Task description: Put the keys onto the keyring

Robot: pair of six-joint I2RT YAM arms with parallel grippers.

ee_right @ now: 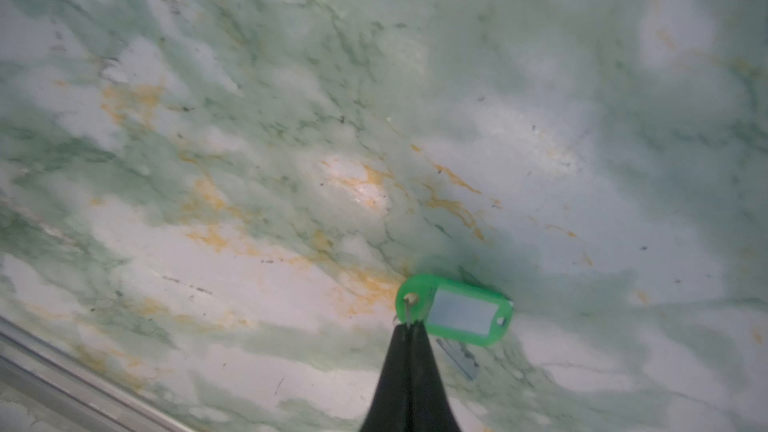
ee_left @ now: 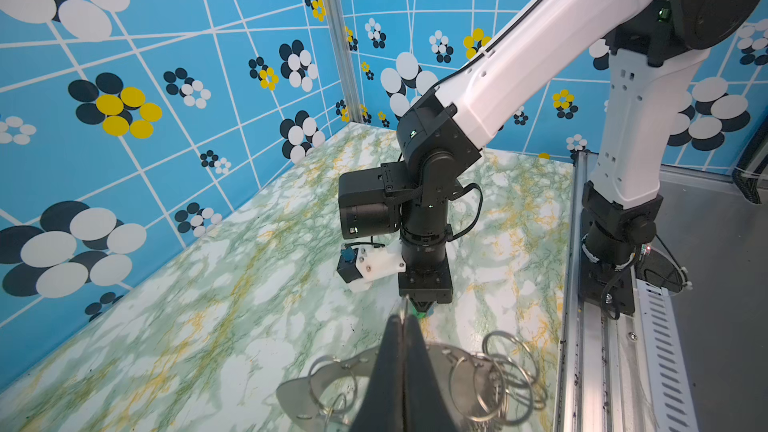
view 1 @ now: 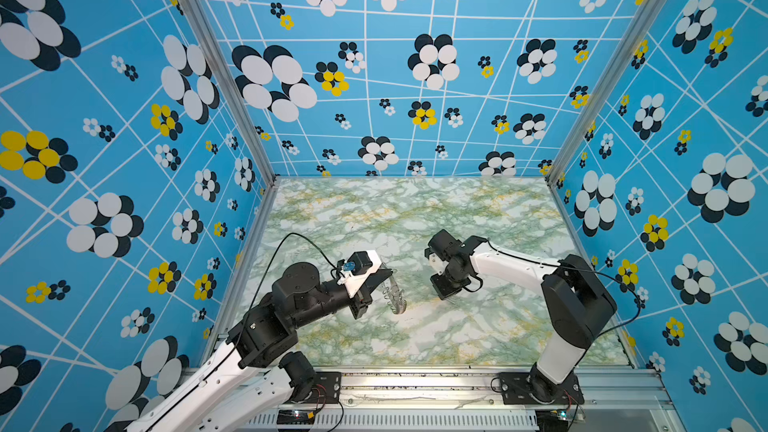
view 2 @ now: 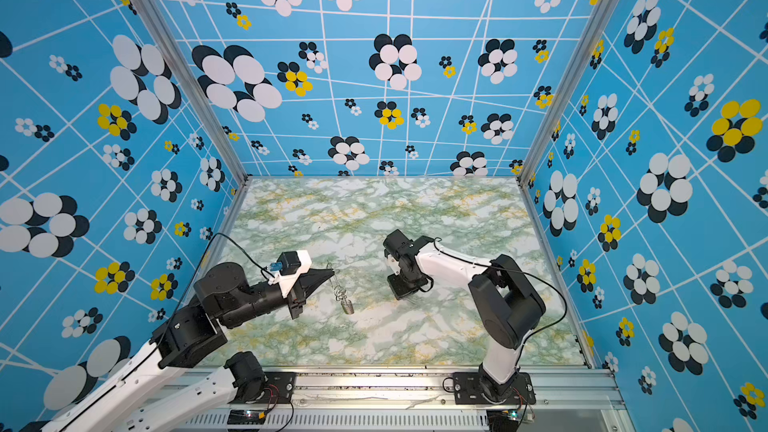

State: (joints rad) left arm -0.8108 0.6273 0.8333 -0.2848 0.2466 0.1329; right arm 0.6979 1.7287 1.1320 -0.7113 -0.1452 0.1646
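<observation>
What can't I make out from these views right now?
- In both top views the green key tag is hidden beneath the right gripper.
- In the right wrist view the metal blade lies mostly under the tag and is blurred.
- In the left wrist view the keyring is cut off by the picture's edge, with its middle behind the left gripper. It is tiny in both top views.

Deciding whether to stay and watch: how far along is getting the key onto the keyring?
Done: the left pincer is shut on the keyring. In hand: the right pincer is shut on the green-tagged key. Left: bring the two together and thread the key on; they are apart.
</observation>
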